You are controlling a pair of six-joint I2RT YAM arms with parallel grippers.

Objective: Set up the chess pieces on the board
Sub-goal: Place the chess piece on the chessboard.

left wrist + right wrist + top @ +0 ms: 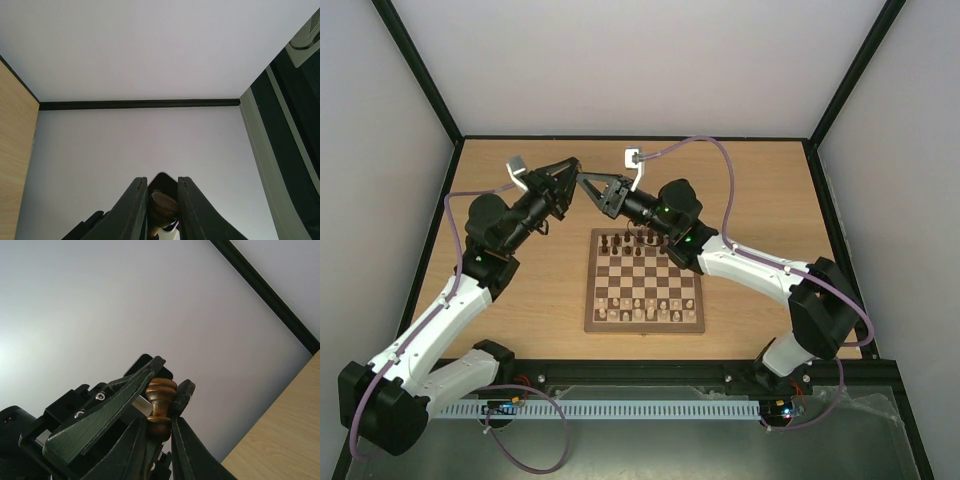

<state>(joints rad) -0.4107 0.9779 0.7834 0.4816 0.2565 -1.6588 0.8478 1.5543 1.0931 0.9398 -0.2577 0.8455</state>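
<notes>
Both grippers meet tip to tip in the air above the far side of the table, just beyond the board (pixel 593 322). One dark brown chess piece (pixel 161 390) sits between them. My left gripper (pixel 574 178) is shut on it; the left wrist view shows the piece's round end (pixel 163 206) wedged between its fingers (pixel 131 210). My right gripper (pixel 160 424) is shut on the same piece lower on its stem, below the left gripper's fingers (pixel 115 405). In the top view the piece is hidden by the fingers of the left gripper and the right gripper (pixel 586 183).
Several dark chess pieces (pixel 630 240) stand along the board's far rows, partly under the right arm (pixel 670 212). Pale pieces (pixel 642 312) fill the two near rows. Black frame posts and white walls enclose the wooden tabletop (pixel 750 180).
</notes>
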